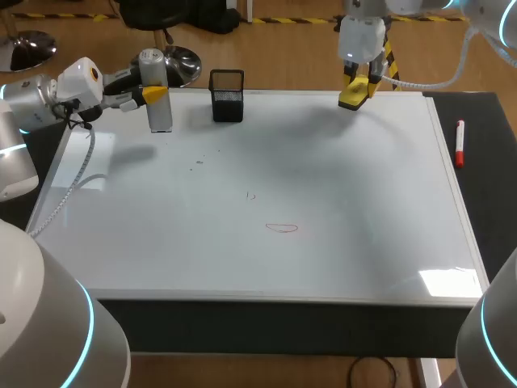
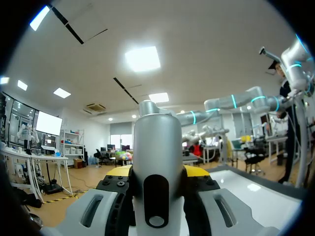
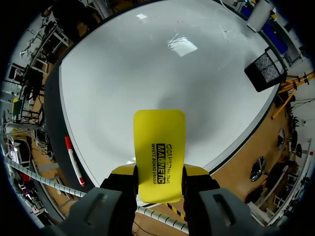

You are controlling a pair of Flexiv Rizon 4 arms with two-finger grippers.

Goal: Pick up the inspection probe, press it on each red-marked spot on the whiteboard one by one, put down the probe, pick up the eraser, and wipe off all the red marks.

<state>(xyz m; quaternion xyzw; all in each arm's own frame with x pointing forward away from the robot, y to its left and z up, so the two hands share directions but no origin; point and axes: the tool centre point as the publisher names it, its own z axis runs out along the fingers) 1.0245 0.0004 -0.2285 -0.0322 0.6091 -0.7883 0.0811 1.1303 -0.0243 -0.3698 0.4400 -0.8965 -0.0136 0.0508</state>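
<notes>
Progress, as judged: the probe stage is still under way, the eraser is already in hand, and the wiping is not yet done.

- One large white rectangular whiteboard [image 1: 347,202], covering the desk top.
- Two robot arms. The left claw [image 1: 153,93] is closed around the probe at the far left. The right claw [image 1: 361,85] is clamped on the eraser above the far edge, right of the middle.
- One tall grey cylindrical inspection probe [image 1: 161,117], upright at the far left corner of the board. Not yet released. Whether its base touches the board I cannot tell.
- One black square mesh pen holder [image 1: 227,97], just right of the probe on the far edge.
- One flat yellow rectangular eraser [image 3: 160,147], held off the board.
- One red-capped white marker pen [image 1: 459,145], on the dark strip right of the board.
- One thin red oval mark [image 1: 281,228], near the middle, unwiped. A few faint specks lie farther left, colour unclear.
</notes>
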